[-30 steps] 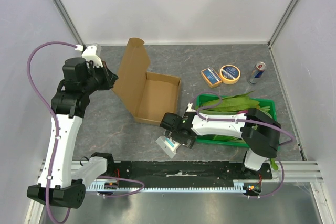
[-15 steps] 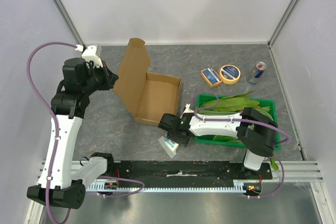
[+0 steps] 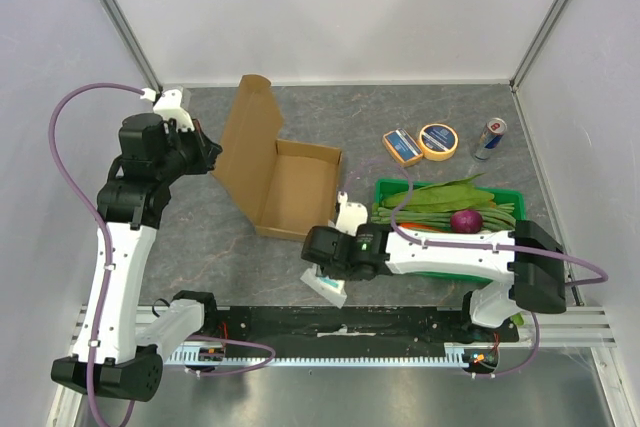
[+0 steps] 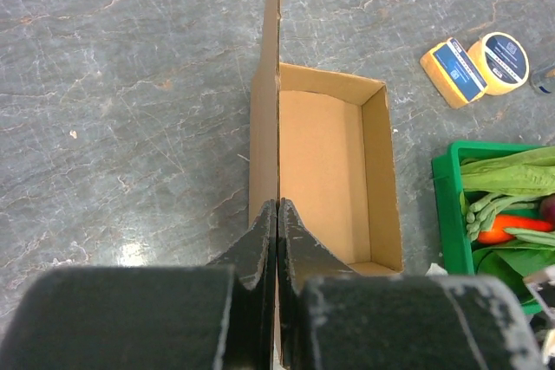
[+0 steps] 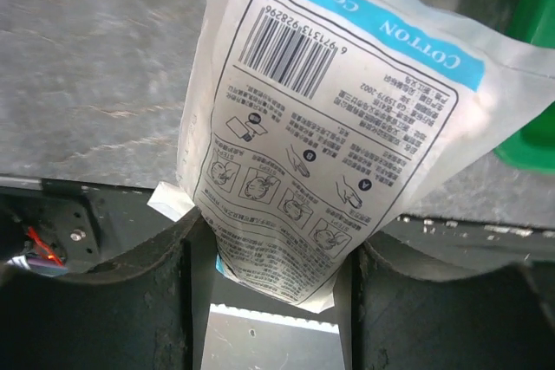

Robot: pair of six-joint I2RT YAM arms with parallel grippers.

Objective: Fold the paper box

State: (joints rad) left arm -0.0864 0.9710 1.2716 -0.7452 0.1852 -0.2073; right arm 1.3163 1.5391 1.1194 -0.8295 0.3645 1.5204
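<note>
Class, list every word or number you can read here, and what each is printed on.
"COTTON", twice, on the blue band of the white packet.
"6971313928296", under that packet's barcode.
Packet's fine print, yellow box and tape roll labels, can: too small to read.
The paper box: unprinted.

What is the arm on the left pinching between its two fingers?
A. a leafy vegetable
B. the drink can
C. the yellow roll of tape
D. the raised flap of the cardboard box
D: in the left wrist view the left gripper is shut on the edge of the raised flap of the paper box, which shows edge-on between its fingers.
</note>
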